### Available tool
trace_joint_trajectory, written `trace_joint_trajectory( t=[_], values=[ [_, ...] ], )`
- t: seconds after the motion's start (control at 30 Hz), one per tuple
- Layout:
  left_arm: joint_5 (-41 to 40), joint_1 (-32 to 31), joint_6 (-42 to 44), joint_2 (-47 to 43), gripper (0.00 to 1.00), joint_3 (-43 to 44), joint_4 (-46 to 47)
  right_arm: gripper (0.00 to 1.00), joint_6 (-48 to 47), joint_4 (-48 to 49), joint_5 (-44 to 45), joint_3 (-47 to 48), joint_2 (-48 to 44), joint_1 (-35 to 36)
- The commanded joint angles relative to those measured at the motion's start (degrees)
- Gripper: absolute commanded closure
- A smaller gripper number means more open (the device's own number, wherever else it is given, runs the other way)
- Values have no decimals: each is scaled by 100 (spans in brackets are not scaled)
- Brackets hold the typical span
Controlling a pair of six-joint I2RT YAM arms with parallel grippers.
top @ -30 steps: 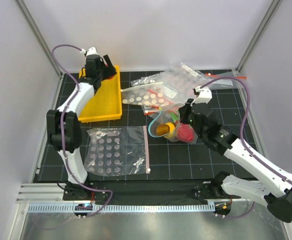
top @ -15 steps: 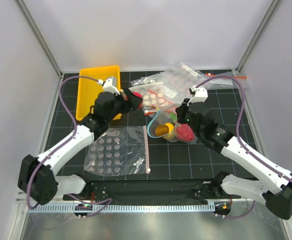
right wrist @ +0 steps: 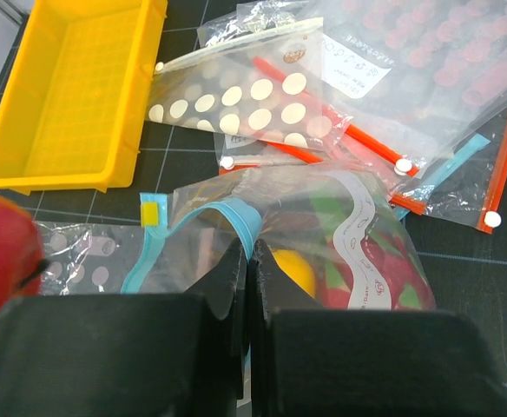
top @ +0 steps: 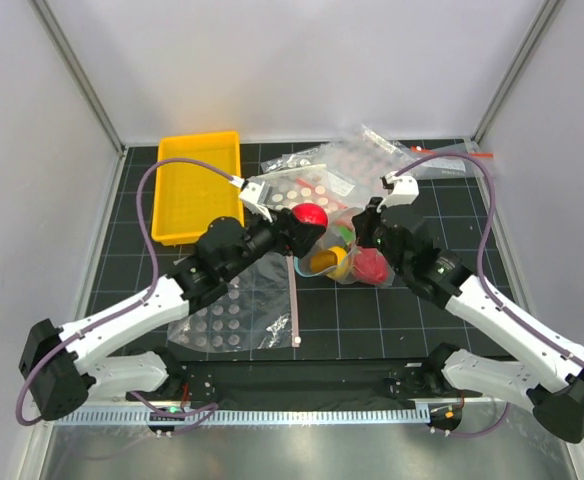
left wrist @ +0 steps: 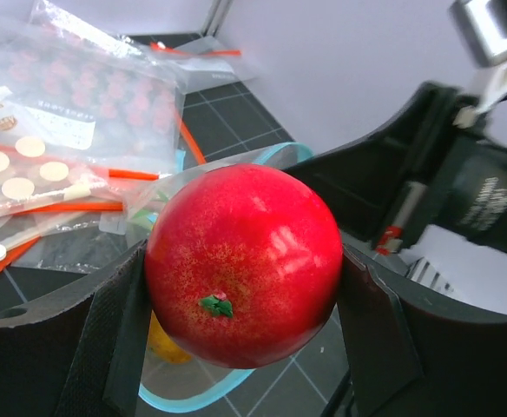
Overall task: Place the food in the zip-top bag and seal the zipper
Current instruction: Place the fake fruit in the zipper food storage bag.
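My left gripper point(top: 307, 218) is shut on the red ball point(left wrist: 243, 261) and holds it just above the open mouth of the zip-top bag point(top: 344, 255). The ball also shows in the top view point(top: 310, 214). My right gripper point(right wrist: 252, 252) is shut on the bag's light-blue zipper point(right wrist: 203, 217) and holds the mouth lifted; it sits right of the mouth in the top view point(top: 360, 232). Inside the bag lie the yellow lemon point(right wrist: 293, 268) and the pink-red fruit with green leaves point(right wrist: 379, 274). The zipper loop shows under the ball point(left wrist: 193, 404). The brown kiwi is in the bag too, beside the lemon.
A yellow tray point(top: 197, 185) stands at the back left. A white-dotted bag with a pale pink strip point(top: 227, 300) lies flat at the front left. Several bags with red-orange strips point(top: 372, 160) are piled behind the zip-top bag.
My left arm has swung from the yellow tray to the right, carrying the red ball to the bag's mouth. My right gripper has kept its hold on the zipper edge.
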Motion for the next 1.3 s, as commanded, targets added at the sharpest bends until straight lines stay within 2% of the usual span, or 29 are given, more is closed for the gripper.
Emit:
trace_joint_trajectory(
  t=[0.0, 0.13, 0.23, 0.4, 0.6, 0.77, 0.9, 1.07, 1.1, 1.2, 1.23, 1.27],
  values=[
    [239, -32, 290, 391, 75, 75, 459, 99, 17, 289, 11, 47, -317, 18],
    [99, -67, 351, 830, 75, 268, 276, 99, 69, 377, 11, -58, -432, 18],
    [317, -102, 510, 1208, 78, 567, 125, 99, 96, 395, -41, -50, -423, 18],
    [608, -216, 598, 1588, 78, 743, 213, 99, 140, 368, 99, -50, -467, 19],
    [-322, -691, 1291, 1414, 78, 700, 160, 99, 201, 360, 398, -103, -546, 18],
    [-245, -761, 1327, 1403, 77, 646, 275, 99, 228, 359, 468, -129, -616, 18],
    [-367, -761, 1275, 1816, 77, 1094, -295, 99, 219, 412, 486, -181, -695, 10],
    [-500, -761, 1248, 2387, 70, 1508, -683, 99, 280, 456, 477, -225, -722, 18],
    [-491, -761, 1231, 2431, 68, 1586, -683, 99, 289, 465, 486, -234, -731, 18],
    [-456, -761, 1160, 2546, 33, 1779, -920, 99, 307, 465, 573, -278, -792, 10],
    [-473, -761, 1108, 2520, 18, 1789, -973, 99, 315, 474, 583, -287, -818, 18],
    [-464, -761, 1099, 2476, 13, 1772, -999, 99, 307, 482, 600, -296, -827, 18]
  ],
)
